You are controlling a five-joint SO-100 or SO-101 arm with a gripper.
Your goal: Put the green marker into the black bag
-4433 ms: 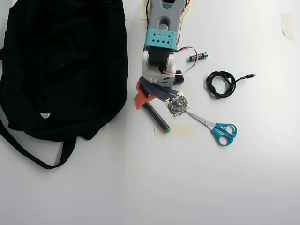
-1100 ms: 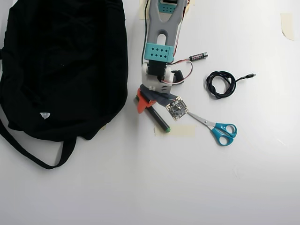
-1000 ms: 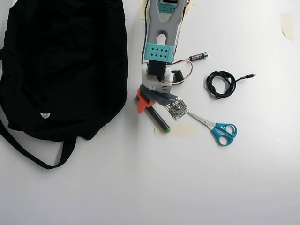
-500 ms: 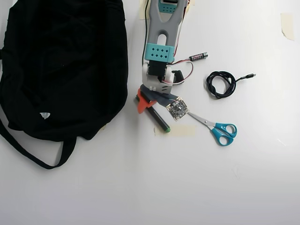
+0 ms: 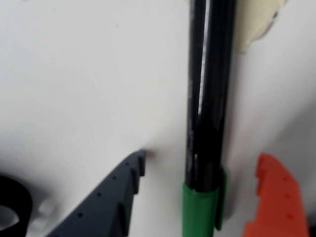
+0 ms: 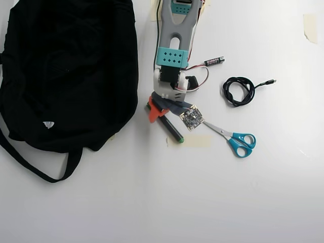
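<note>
Compared to a few seconds back, the arm has dropped onto the pen. Wrist view: green marker (image 5: 206, 108) runs lengthwise between the spread fingers of the gripper (image 5: 207, 173), nothing pinched yet. Overhead view: marker (image 6: 169, 128) lies diagonally on the table, right beside the black bag (image 6: 68, 71), which sits to its left.

No readable text; white tag on black bag (image 6: 66, 71) (too small).
</note>
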